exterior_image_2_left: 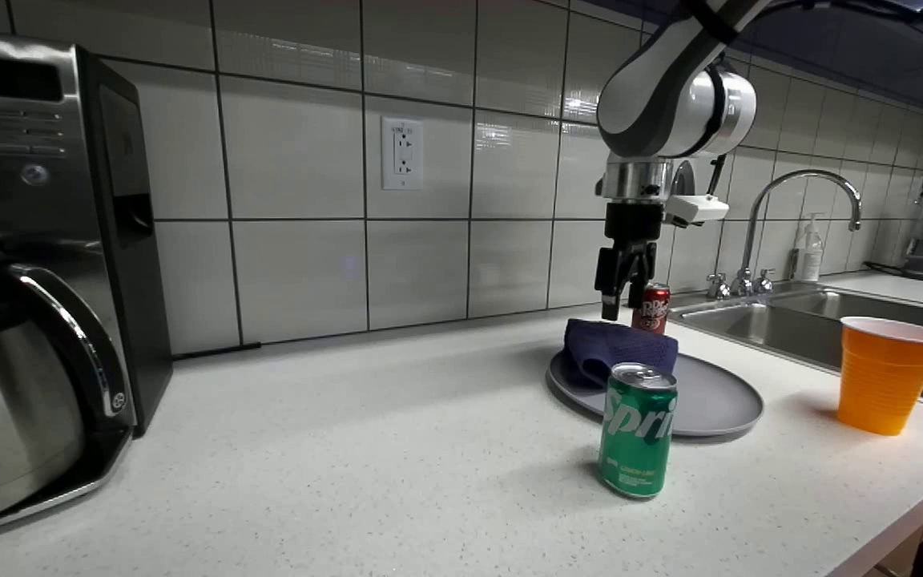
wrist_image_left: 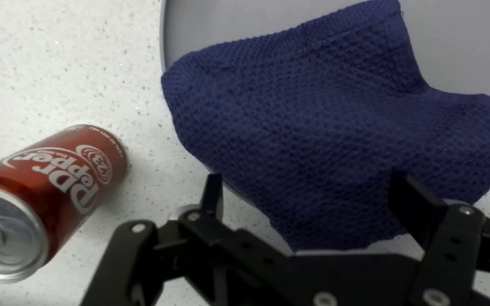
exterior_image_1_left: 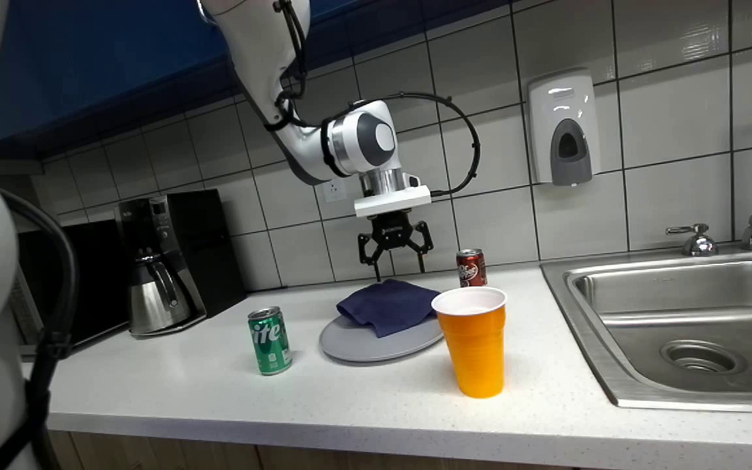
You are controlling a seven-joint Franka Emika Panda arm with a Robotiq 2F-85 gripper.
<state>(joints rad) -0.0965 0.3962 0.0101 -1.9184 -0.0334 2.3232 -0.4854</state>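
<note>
My gripper [wrist_image_left: 307, 175] stands open, pointing down, with nothing held between its fingers. Below it a dark blue textured cloth [wrist_image_left: 313, 127] lies bunched on a round grey plate [exterior_image_1_left: 376, 350]. In both exterior views the fingertips hang just above the cloth [exterior_image_2_left: 618, 349]; whether one brushes it I cannot tell. A red Dr Pepper can [wrist_image_left: 70, 170] stands beside the plate, close to the gripper on the wall side. The green Sprite can [exterior_image_2_left: 638, 433] is upright by the plate's edge. An orange cup [exterior_image_1_left: 474, 346] with a white inside stands upright near the plate.
A steel sink [exterior_image_1_left: 696, 326] with a faucet [exterior_image_2_left: 798, 176] is set into the white counter [exterior_image_1_left: 187, 385]. Against the tiled wall stand a coffee maker [exterior_image_1_left: 180, 261] and its carafe. A soap dispenser [exterior_image_1_left: 562, 127] hangs on the wall, and blue cabinets [exterior_image_1_left: 102, 59] hang overhead.
</note>
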